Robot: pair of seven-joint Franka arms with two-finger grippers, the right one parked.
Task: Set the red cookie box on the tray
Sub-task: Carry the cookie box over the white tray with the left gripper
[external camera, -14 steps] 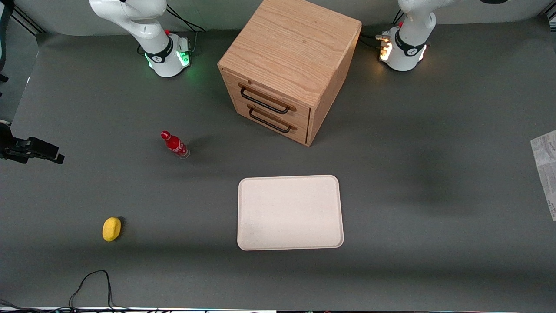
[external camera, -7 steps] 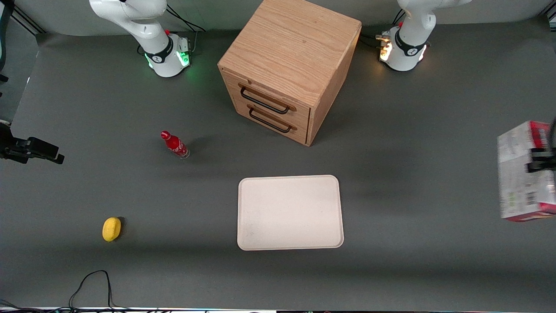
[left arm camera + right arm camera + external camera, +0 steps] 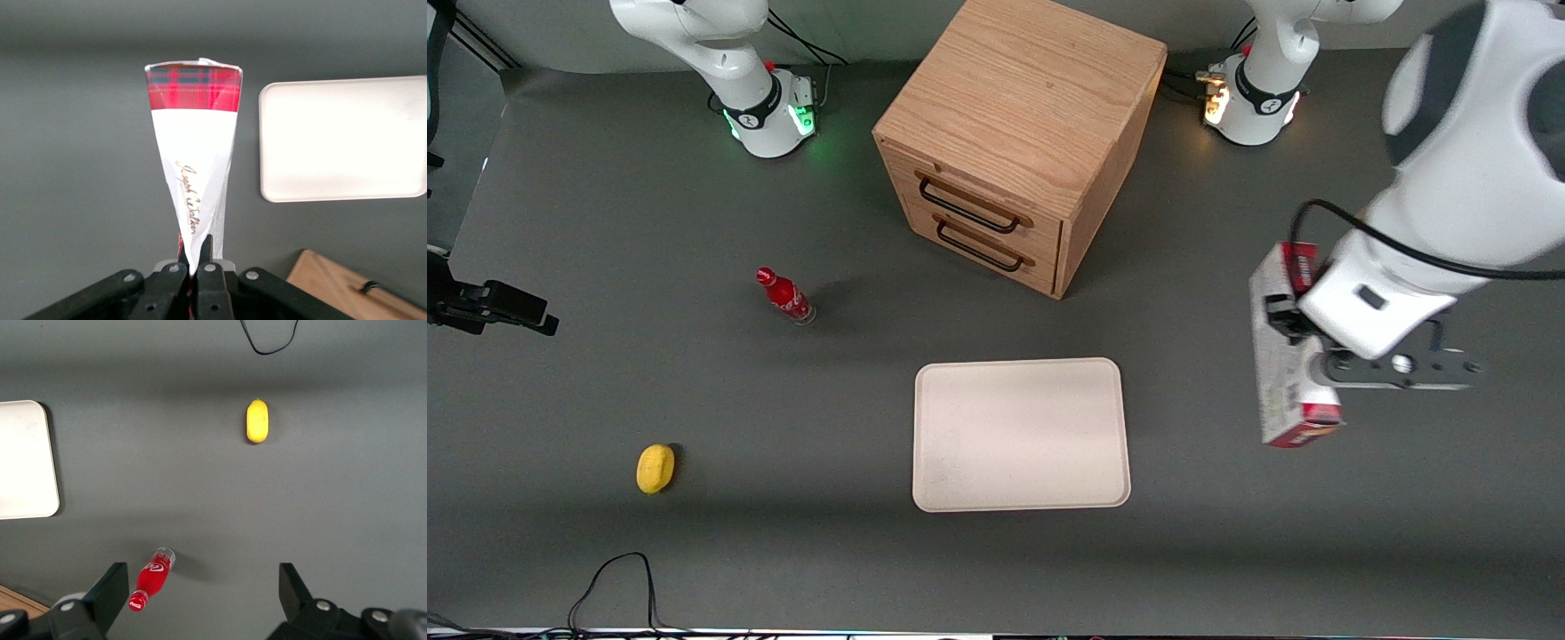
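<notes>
One gripper (image 3: 195, 267) clamps red cookie box (image 3: 195, 153); gold script unreadable.

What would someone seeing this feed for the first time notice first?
Probably the big white left arm with its gripper shut on the red cookie box, held in the air toward the working arm's end of the table, beside the cream tray and not yet over it. Next, the wooden drawer cabinet standing farther from the front camera than the tray.
</notes>
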